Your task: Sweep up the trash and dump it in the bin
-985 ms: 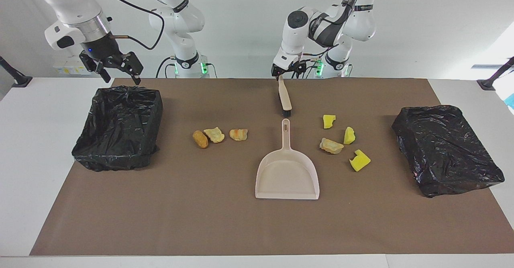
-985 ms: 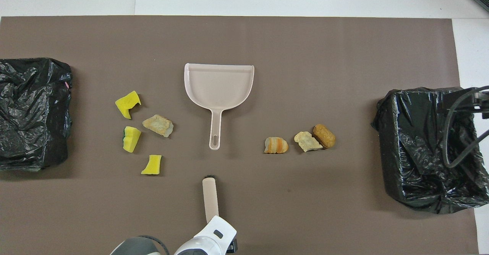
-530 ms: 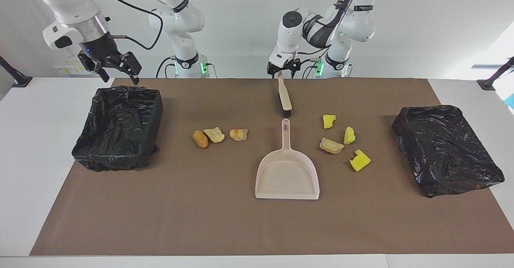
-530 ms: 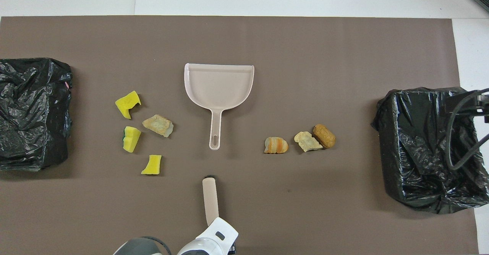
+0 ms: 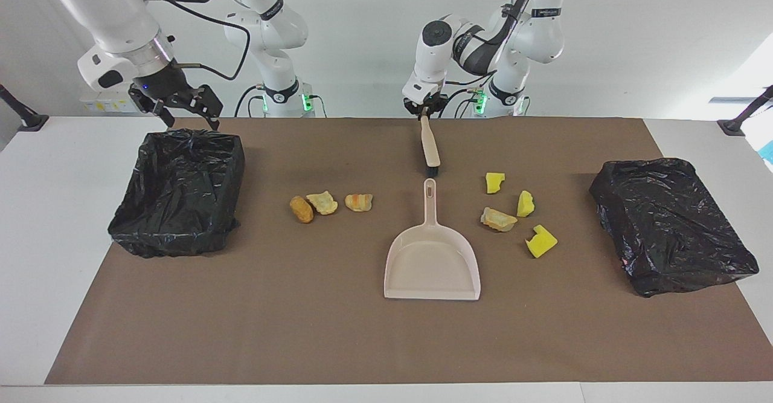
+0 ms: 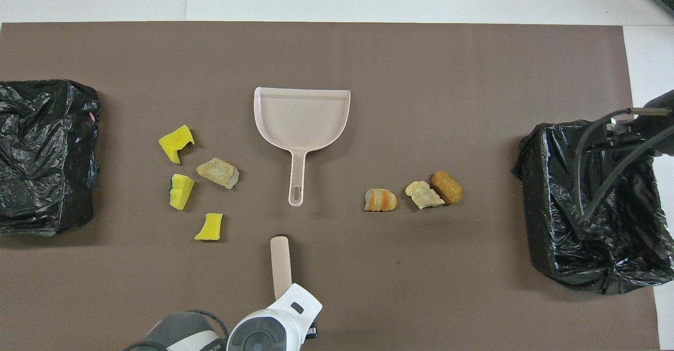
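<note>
Where trash lies: brown mat, wht table.

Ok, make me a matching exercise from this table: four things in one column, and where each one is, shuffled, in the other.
Things:
1. beige plastic dustpan
2. beige brush with dark bristles
3. brown bread-like oval lump
4. right gripper

Places:
A. over the black-lined bin at the right arm's end
B. handle held by the left gripper
C. lying mid-table, untouched, between the two groups of lumps
D. end of a row of three lumps

Pairs: 1-C, 2-B, 3-D, 4-A
</note>
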Robot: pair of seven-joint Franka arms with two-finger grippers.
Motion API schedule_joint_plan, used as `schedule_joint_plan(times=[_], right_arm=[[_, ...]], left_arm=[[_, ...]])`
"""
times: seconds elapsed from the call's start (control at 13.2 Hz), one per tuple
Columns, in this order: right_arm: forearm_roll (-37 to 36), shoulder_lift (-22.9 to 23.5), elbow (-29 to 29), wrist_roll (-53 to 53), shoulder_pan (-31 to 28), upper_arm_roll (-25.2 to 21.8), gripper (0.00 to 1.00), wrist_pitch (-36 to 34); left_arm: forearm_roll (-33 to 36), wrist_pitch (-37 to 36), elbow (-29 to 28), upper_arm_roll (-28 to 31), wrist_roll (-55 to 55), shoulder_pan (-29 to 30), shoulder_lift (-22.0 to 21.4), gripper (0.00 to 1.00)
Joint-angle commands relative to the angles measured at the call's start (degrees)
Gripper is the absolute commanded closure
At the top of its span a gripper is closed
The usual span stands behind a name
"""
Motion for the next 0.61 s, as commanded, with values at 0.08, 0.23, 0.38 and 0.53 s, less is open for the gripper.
schedule_joint_plan(times=[0.08, 0.23, 0.38, 0.53], right_arm=[[0.32, 3.22, 1.68, 6.05, 3.77, 0.36, 0.0, 3.51], [0.94, 4.45, 1.41, 10.88, 6.85, 0.36, 0.0, 7.46], [0.76, 5.94, 0.54, 17.81, 10.88, 0.53, 0.0, 10.63], [0.33, 8.31, 0.1, 24.41, 15.89, 0.53, 0.0, 14.41]], left_arm=[[-0.75, -14.86, 8.8, 0.76, 13.59, 14.08, -3.11, 1.0], [-0.66, -21.55, 13.9, 0.86, 19.85, 21.56, -3.3, 1.0], [0.3, -23.51, 15.5, 0.94, 25.38, 27.55, -2.86, 1.0], [1.8, -21.76, 16.55, 1.03, 35.47, 34.83, -1.2, 1.0]])
